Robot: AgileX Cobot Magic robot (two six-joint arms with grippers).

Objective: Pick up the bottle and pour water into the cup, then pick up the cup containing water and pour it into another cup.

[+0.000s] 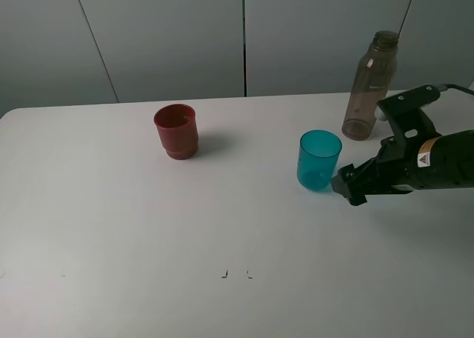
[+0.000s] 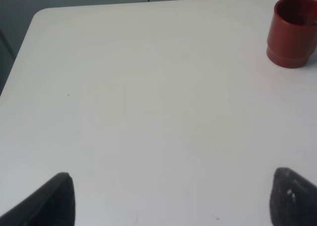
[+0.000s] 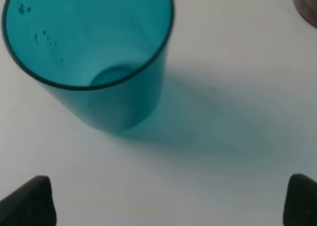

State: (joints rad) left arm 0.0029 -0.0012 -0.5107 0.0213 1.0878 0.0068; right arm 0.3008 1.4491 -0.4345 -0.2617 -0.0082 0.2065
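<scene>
Standing upright toward the tabletop's right edge, the cup [image 1: 319, 160] looks light, smooth and thin-walled, so it may slip or flex; a grip around mid-wall seems safest. Droplets cling inside it, though how much water it holds is unclear. The right gripper [image 1: 349, 185] sits just beside it, jaws spread wide, holding nothing. The bottle [image 1: 369, 86] stands capless near the back right corner, the red cup [image 1: 176, 131] well apart toward the back. The left gripper [image 2: 168, 198] is also apart and empty. The tabletop [image 1: 148, 234] is plain white and flat, against grey wall panels.
</scene>
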